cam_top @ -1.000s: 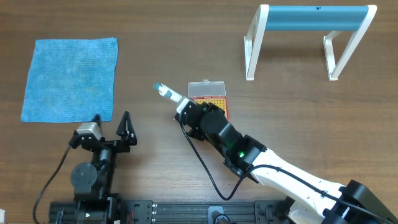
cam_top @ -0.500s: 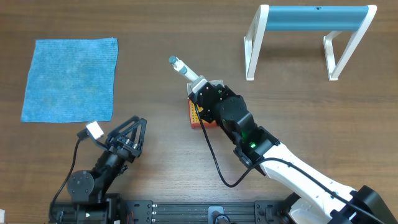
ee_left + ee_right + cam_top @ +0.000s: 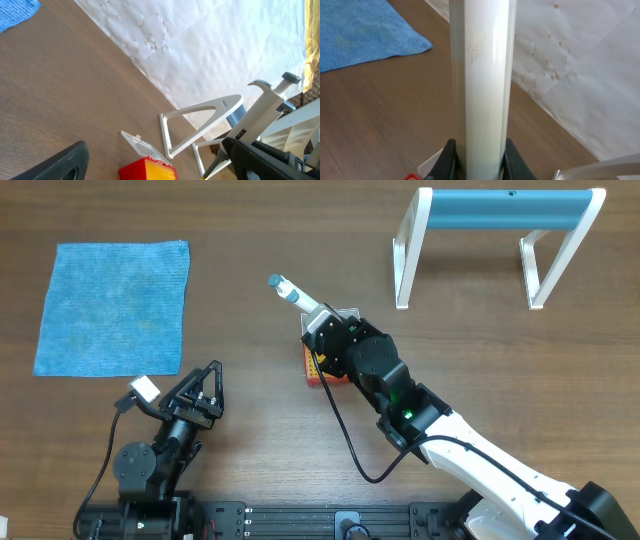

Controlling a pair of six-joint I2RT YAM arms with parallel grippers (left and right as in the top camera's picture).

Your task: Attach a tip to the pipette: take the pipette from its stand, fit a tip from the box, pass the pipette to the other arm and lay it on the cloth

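Observation:
My right gripper (image 3: 322,330) is shut on the white pipette (image 3: 290,292), which is held tilted above the red tip box (image 3: 318,370). In the right wrist view the pipette's body (image 3: 482,75) stands between the two fingers (image 3: 449,161). My left gripper (image 3: 205,387) is open near the table's front left, apart from the pipette. Its wrist view shows the pipette (image 3: 265,107) over the open tip box (image 3: 148,170); the pipette's lower end shows beside one finger (image 3: 270,160). The blue cloth (image 3: 112,308) lies flat at the back left.
The white stand with a blue bar (image 3: 500,240) is at the back right, with nothing in it. A black cable (image 3: 345,450) loops beside the right arm. Bare wooden table lies between the cloth and the tip box.
The right gripper carried the pipette back and to the right, over the tip box, then nearly stopped. The left arm swung its open gripper to face the pipette.

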